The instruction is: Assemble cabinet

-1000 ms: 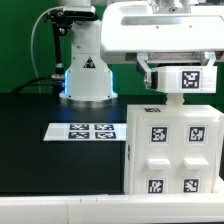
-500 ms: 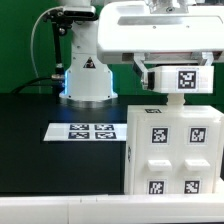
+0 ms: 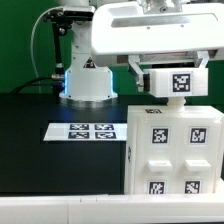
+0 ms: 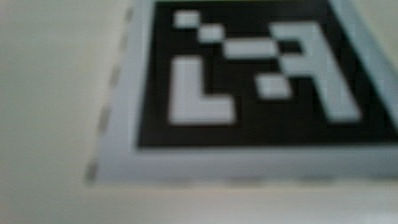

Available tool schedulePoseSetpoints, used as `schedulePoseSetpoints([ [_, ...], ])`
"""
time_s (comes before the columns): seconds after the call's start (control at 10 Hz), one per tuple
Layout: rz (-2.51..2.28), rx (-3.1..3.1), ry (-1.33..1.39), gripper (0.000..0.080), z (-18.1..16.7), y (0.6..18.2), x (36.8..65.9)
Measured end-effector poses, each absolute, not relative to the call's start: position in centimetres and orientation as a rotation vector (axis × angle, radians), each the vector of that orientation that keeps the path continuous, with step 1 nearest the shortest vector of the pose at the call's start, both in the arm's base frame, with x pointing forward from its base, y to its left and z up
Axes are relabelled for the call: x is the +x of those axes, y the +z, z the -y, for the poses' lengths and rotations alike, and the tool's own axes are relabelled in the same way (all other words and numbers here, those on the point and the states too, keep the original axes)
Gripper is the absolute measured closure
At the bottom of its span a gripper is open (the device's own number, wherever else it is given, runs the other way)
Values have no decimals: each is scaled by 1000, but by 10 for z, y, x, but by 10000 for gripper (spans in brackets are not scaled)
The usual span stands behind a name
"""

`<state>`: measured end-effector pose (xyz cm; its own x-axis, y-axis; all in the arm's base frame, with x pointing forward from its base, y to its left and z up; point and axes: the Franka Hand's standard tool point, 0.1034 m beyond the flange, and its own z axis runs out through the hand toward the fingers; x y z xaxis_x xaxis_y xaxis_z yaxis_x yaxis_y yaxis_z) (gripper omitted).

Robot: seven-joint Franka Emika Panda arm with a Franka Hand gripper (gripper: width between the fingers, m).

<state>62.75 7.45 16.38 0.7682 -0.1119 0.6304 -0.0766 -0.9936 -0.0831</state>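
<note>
Pincer holds a tagged block, poised above the cabinet for seating.

The white tagged cabinet stands upright on the black table, exterior view's right.

A flat green wall rises behind the matte black tabletop. The thin white marker board lies flat on that tabletop, well below the wall.
</note>
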Motion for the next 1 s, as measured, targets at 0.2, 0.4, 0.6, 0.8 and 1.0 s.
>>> schedulePoseSetpoints([
  [0.2, -171, -2905, -994, 262, -86, 163, 628],
  [0.4, -181, -2895, -1042, 262, -87, 164, 628],
  [0.6, -177, -2909, -1085, 262, -78, 158, 626],
  [0.8, -177, -2916, -1088, 262, -76, 151, 626],
  [1.0, -194, -2912, -1075, 262, -78, 151, 628],
])
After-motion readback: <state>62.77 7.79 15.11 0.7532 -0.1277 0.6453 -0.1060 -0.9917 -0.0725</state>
